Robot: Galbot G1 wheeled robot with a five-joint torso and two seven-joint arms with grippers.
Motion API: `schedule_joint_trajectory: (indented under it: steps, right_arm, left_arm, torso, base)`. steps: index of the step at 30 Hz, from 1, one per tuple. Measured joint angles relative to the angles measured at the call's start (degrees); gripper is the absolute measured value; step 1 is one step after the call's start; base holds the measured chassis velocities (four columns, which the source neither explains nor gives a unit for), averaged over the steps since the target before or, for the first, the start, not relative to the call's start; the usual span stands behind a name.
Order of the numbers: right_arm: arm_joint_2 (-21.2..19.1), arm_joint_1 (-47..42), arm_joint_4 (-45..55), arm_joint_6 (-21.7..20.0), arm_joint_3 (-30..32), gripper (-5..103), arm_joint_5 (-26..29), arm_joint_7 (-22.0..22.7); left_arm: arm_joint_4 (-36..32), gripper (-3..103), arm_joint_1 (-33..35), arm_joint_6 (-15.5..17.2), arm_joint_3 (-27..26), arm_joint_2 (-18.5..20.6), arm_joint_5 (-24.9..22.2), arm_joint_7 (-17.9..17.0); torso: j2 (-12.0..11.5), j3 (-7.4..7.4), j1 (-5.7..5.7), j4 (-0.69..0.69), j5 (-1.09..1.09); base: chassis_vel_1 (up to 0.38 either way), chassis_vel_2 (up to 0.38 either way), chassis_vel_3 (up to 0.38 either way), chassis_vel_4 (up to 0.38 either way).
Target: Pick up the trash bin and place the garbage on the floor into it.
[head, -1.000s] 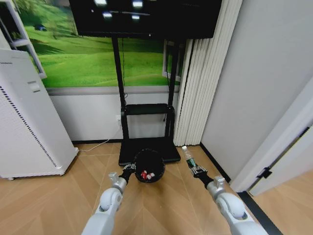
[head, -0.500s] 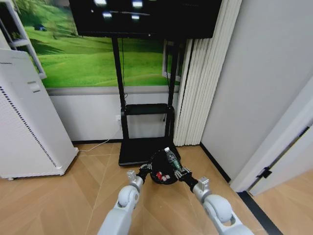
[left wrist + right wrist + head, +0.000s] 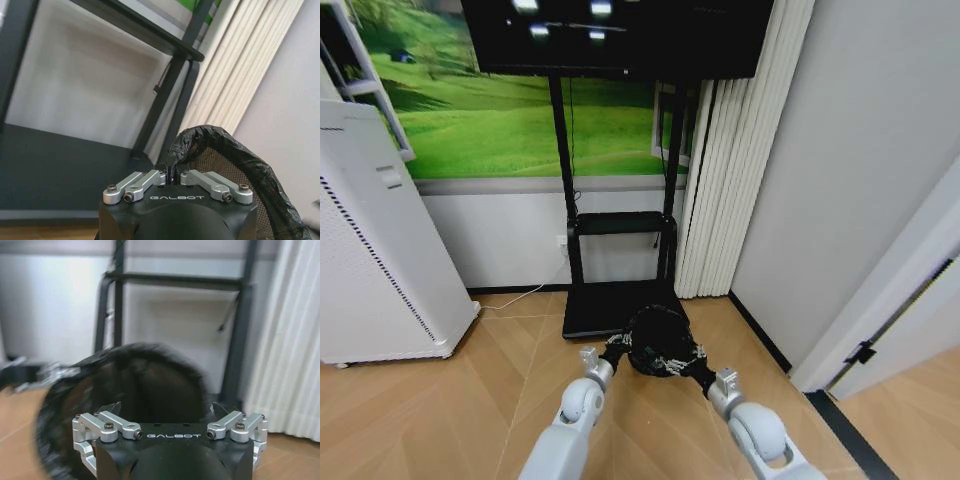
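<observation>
Pinching the bin's near-left rim, the left gripper is seen with its fingers drawn together on the black bag lining; in the left wrist view the gripper has the crinkled bag edge caught between its closed tips.

Bin is held between the two arms, just in front of the stand's black base plate, with its mouth tipped toward the robot. It appears to rest on the floor, though contact underneath cannot be confirmed from the head view. In the left wrist view the bin rises to the gripper's right, mesh wall visible under the bag.

Right gripper is placed at the bin's near-right rim, reaching into or over the mouth. In the right wrist view the gripper is pointed into the bin, its linkages spread wide, so the fingers are read as apart; nothing is seen held between them.

Bin contents are not made out in the head view; the opening is dark and partly covered by the right gripper.

White perforated appliance is noted far left on the floor, well apart from the bin. White pleated curtain hangs behind the stand to the right.
</observation>
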Motion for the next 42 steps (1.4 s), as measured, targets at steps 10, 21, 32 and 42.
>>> schedule_joint_trajectory:
  steps: [10,21,32,42]
  right_arm:
    - [3.88,-3.35,0.62,0.6,5.64,100,2.09,11.49]
    - [9.09,-11.23,-2.11,9.2,7.58,100,-6.44,12.82]
    - [8.58,-12.06,-2.88,12.2,7.47,100,-6.85,11.82]
    - [7.04,-14.3,-3.51,14.44,8.03,100,-5.82,11.84]
  left_arm:
    - [-7.89,7,7.36,-0.6,-11.49,6.55,4.16,2.94]
    - [-15.02,7,17.81,-1.52,-25.58,10.04,4.03,5.09]
    - [-14.65,7,16.13,-1.16,-24.35,10.14,3.4,3.92]
    - [-15.17,7,16.17,-0.98,-22.79,9.66,3.84,2.99]
  torso:
    - [0.0,-0.01,0.0,0.02,0.0]
    - [0.0,-0.01,-0.01,0.0,0.01]
    - [0.0,0.0,0.0,0.0,0.0]
    - [0.0,0.0,0.0,0.01,0.04]
  base:
    - [0.0,0.0,0.0,0.0]
    - [0.0,0.0,0.0,0.0]
    - [0.119,-0.039,-0.105,0.05]
    - [0.403,-0.065,-0.408,0.06]
